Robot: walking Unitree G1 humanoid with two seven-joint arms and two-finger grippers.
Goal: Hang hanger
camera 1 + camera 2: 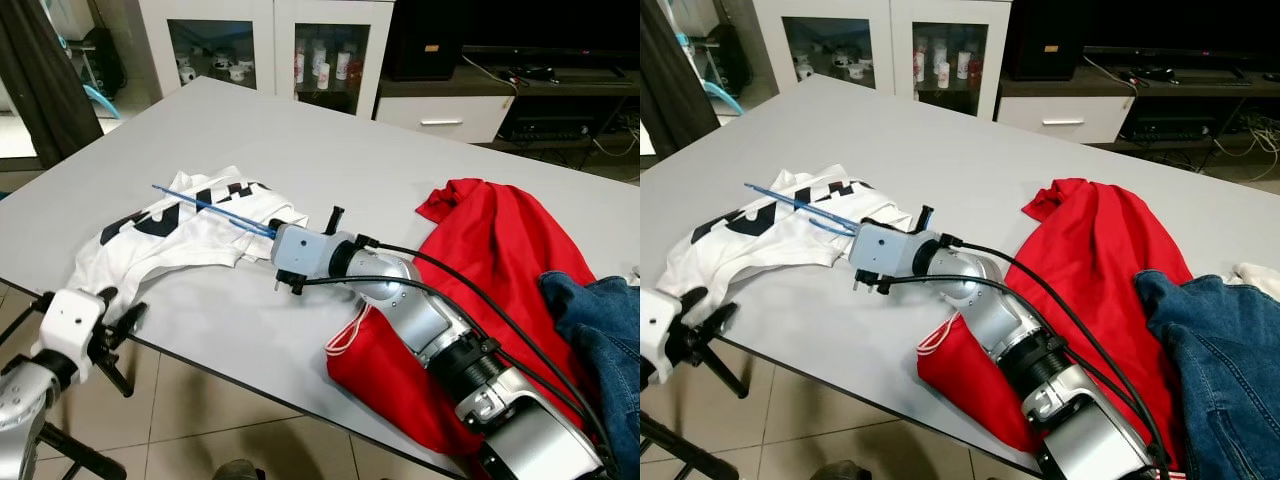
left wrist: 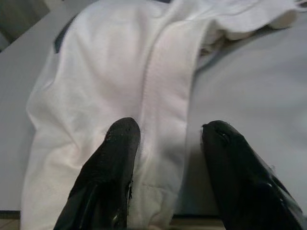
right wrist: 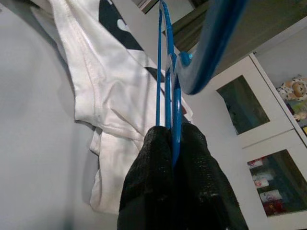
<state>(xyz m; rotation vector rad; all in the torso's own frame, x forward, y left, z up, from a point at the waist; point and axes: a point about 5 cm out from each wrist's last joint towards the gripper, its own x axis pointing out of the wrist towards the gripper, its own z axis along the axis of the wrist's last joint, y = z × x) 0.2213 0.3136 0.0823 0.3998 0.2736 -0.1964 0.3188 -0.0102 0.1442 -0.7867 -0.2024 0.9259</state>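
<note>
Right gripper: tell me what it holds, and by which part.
The right gripper is shut on the blue hanger, pinching its thin bar at one end, above the white shirt. The left gripper is open and holds nothing.

A thin blue hanger (image 1: 212,210) is pinched at one end by the right hand (image 3: 172,139), held level above the white shirt (image 1: 175,235) near the counter's (image 1: 330,150) left front edge.

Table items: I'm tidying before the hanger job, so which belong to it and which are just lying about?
In the job:
thin blue plastic hanger, held in the right gripper
white T-shirt with black lettering, by the left gripper

Lying about:
red cloth garment
blue denim jeans
</note>
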